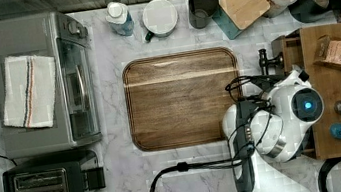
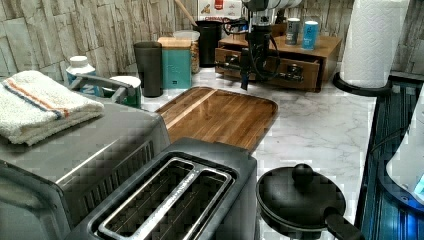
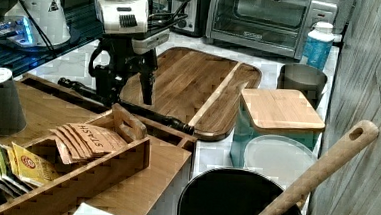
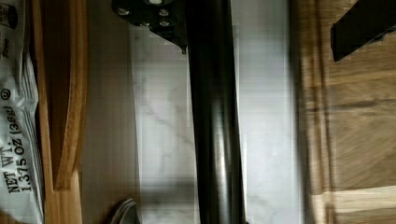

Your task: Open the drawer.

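The drawer of the small wooden cabinet stands partly pulled out, and its inside shows behind the front. A long black bar handle runs along that front; it is also in the top view. My gripper hangs over the handle, open, with one finger on each side of the bar. In the wrist view the bar passes between the fingertips, close to one and well clear of the other. A printed packet lies inside the drawer.
A dark wooden cutting board lies just in front of the drawer. A toaster oven and a toaster sit at the top view's left. Cups and a teal canister line the back wall. A tea box tops the cabinet.
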